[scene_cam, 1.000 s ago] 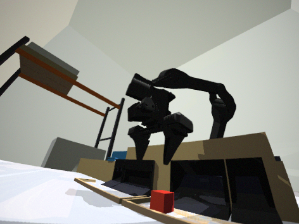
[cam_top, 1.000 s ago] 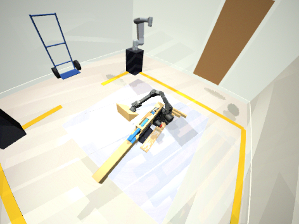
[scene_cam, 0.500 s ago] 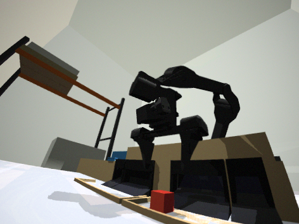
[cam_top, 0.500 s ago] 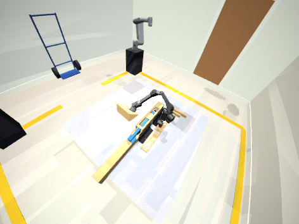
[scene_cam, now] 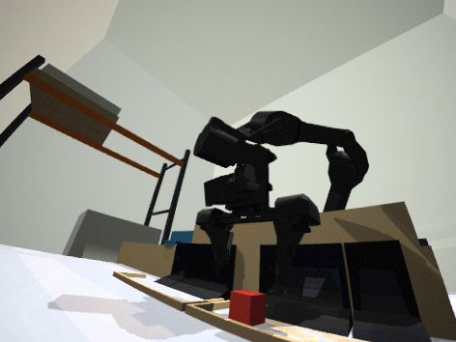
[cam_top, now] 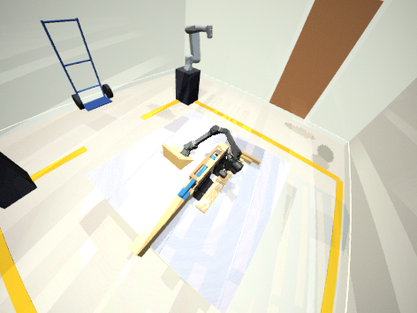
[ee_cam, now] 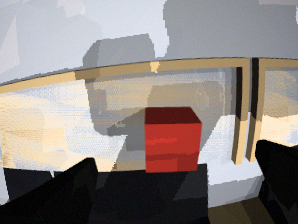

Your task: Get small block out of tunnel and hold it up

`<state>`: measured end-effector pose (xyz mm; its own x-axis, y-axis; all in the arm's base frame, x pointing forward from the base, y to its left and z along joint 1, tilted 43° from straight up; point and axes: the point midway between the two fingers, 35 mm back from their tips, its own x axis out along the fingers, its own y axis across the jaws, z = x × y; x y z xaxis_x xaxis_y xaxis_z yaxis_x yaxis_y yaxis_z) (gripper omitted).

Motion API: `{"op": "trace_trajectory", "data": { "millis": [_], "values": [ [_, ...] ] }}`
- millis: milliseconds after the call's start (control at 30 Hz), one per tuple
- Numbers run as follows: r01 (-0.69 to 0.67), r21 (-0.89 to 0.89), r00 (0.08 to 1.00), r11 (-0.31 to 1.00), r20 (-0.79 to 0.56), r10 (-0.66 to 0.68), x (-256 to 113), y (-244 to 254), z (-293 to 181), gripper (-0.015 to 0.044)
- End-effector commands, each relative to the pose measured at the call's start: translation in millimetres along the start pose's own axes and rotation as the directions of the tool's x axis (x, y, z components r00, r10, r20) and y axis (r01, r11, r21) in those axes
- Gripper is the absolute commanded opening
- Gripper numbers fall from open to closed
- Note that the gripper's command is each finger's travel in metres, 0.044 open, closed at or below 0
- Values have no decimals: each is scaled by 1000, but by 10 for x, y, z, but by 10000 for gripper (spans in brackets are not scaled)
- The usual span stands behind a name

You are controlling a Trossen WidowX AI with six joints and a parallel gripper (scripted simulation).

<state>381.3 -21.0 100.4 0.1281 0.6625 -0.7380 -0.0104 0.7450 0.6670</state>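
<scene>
The red block [scene_cam: 246,307] [ee_cam: 173,146] looks light and stiff; grip its flat sides; gripper [scene_cam: 251,270] [ee_cam: 180,159] is open, holding nothing

From where I sit, I see a pale, bluish-white desk [cam_top: 238,217] [scene_cam: 43,309] [ee_cam: 30,30] with darker shadow patches across it. The long wooden cage [cam_top: 223,147] [scene_cam: 372,222] lies diagonally over it, and its long wooden beam [cam_top: 155,230] reaches past one edge. Along one side of the cage I have shallow, low-rimmed wooden trays [cam_top: 209,202] [scene_cam: 150,289] [ee_cam: 195,64] lying end to end. Light wooden rods [cam_top: 251,158] lie near one end of the cage, and a tan wooden piece [cam_top: 177,156] stands on its opposite side.
</scene>
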Motion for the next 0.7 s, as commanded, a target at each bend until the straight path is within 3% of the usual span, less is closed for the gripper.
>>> {"op": "trace_trajectory", "data": {
  "millis": [0,667],
  "values": [
    [-5,5,1000,1000,2,5,70,10,-1,440],
    [-8,5,1000,1000,2,8,396,23,-19,440]
  ]
}}
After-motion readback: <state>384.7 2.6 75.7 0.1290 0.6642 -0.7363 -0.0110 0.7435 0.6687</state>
